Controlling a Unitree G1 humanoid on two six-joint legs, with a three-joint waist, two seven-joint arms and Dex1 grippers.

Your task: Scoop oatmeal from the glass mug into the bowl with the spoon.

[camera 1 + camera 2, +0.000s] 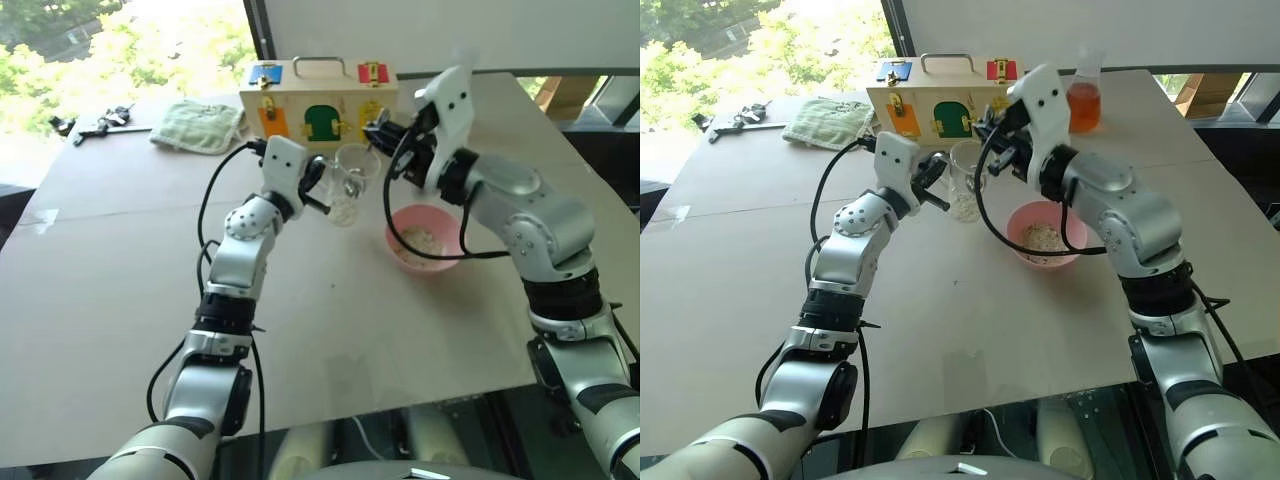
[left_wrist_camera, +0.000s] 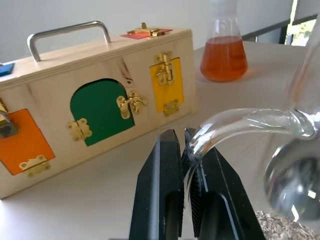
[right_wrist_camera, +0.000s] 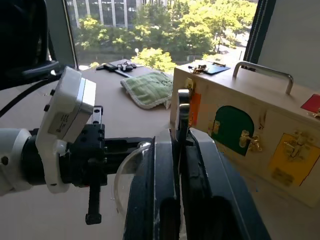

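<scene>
- The glass mug (image 1: 350, 183) is around the middle of the table (image 1: 120, 300), a bit toward the far edge, right in front of the wooden latch box (image 1: 318, 105). There's a low layer of oatmeal (image 1: 963, 208) left in the bottom.
- The left gripper (image 2: 184, 150) has its jaws pinched tight on the mug's thin glass handle (image 2: 240, 122), steadying it.
- The right gripper (image 3: 178, 137) is clamped on the spoon (image 3: 183, 107), with the shiny handle sticking up between its fingers, hovering by the mug's rim.
- The pink bowl (image 1: 400, 250) sits just beside the mug, on the side toward the table's right edge, and already has some oats in it.
- What could go wrong: that handle is slick glass and thin, so if the spoon shoves the mug wall, the mug could twist in the grip or tip.
- Also the carry over to the bowl: tilt the spoon and loose flakes end up on the table.
- The flask of orange liquid (image 1: 1084, 100) stands near the far edge, behind the right arm, so a wide swing might clip it.
- No readable brands or writing anywhere; the grey panel on the left wrist has small print that's too tiny to make out.
</scene>
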